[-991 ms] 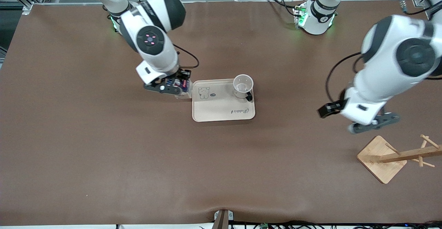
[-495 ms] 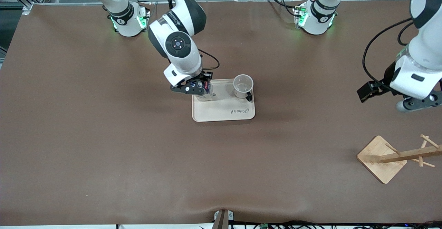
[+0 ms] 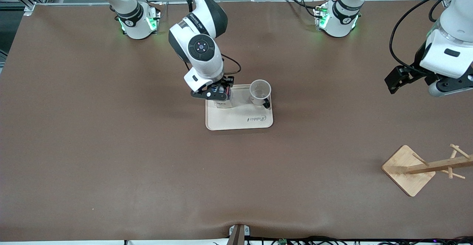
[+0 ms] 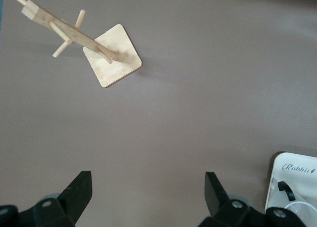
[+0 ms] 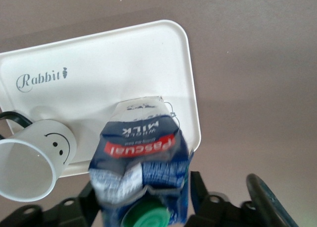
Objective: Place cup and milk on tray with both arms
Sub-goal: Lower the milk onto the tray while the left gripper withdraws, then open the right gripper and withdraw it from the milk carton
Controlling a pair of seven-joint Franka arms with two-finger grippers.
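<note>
My right gripper (image 3: 220, 92) is opening around the milk (image 3: 223, 103), a dark-blue carton with a green cap and a red band. It is letting go of the carton, upright at the end of the cream tray (image 3: 236, 118) toward the right arm. I cannot tell whether the carton's bottom touches the tray. In the right wrist view the milk (image 5: 141, 155) is between the fingers (image 5: 143, 199), overlapping the tray (image 5: 99, 63) in the picture. The white smiley cup (image 3: 260, 91) stands on the tray's other end, also seen in the right wrist view (image 5: 34, 160). My left gripper (image 3: 449, 86) is open and empty, up over the table at the left arm's end (image 4: 148, 197).
A wooden peg stand with a square base (image 3: 408, 170) stands near the left arm's end of the table, nearer the front camera than the left gripper. It also shows in the left wrist view (image 4: 111, 56). Both arm bases sit along the table's back edge.
My right gripper carried the milk from beside the tray's edge to the tray. My left arm swung away from the tray and the stand, toward its own end of the table.
</note>
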